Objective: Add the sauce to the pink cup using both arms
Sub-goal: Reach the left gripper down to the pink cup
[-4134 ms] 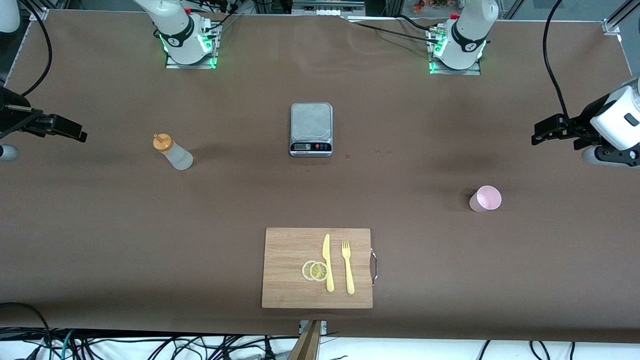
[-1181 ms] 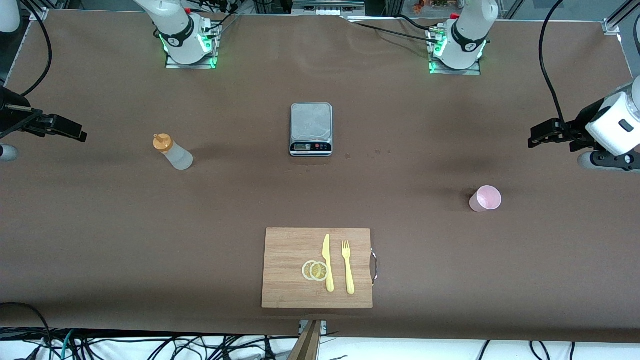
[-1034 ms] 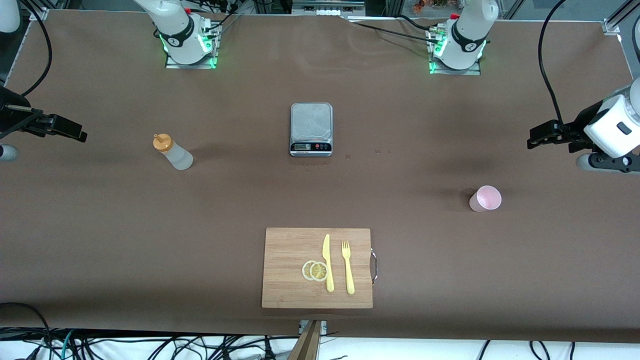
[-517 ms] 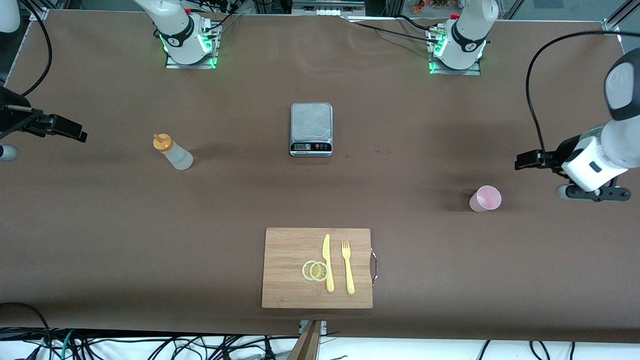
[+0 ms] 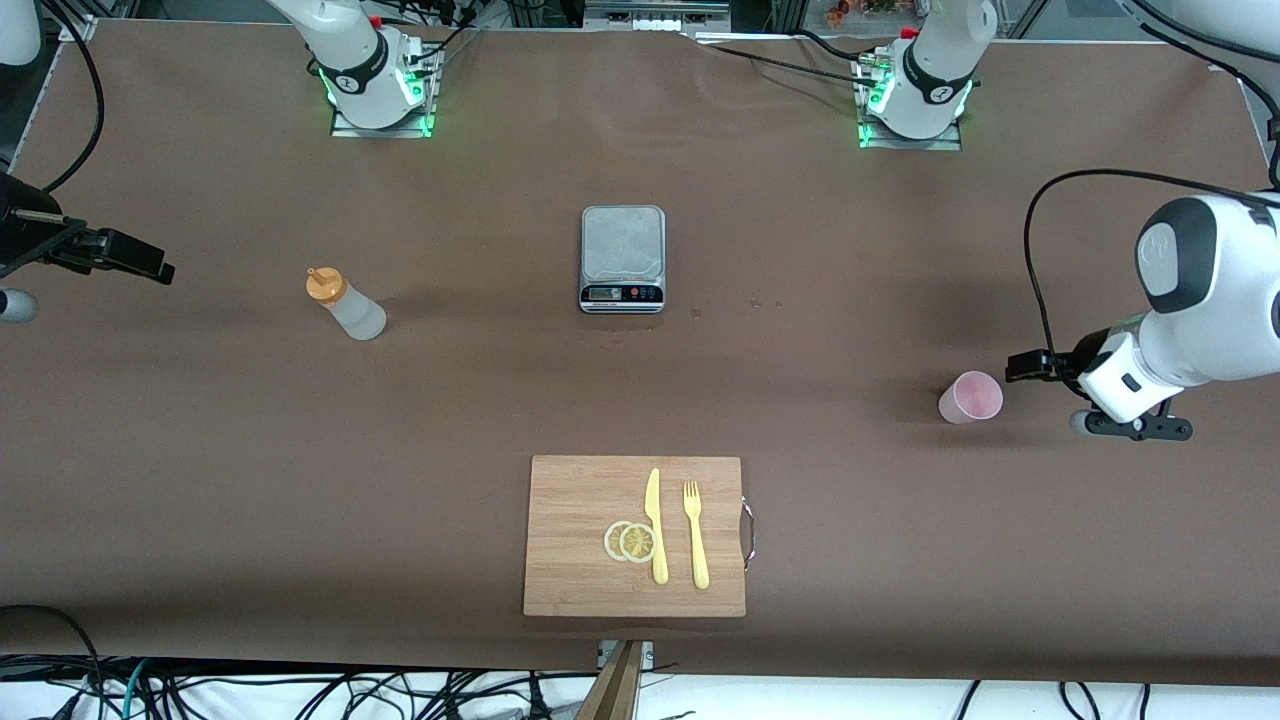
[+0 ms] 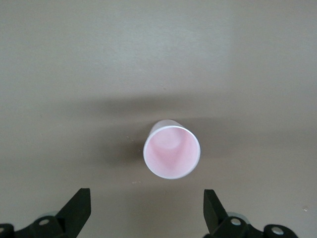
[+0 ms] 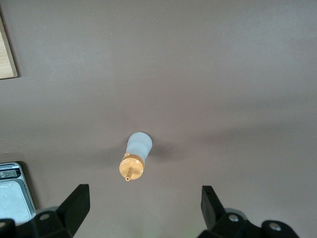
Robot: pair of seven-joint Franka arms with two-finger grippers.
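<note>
Two grippers spread wide, empty; left gripper (image 5: pixel 1018 365) just beside upright translucent pink cup (image 5: pixel 970 397), tapered, round rim up, toward left arm's end; right gripper (image 5: pixel 150 265) waits near sauce (image 5: pixel 345 304), a frosted cylinder seemingly upright, orange nozzle up, toward right arm's end.

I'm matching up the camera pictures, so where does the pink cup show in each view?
Front view: pink cup stands upright beside the left gripper.
Left wrist view: pink cup, seen from above, ahead of the open jaws.
Right wrist view: not in it.
Shared landmark: brown table.
</note>
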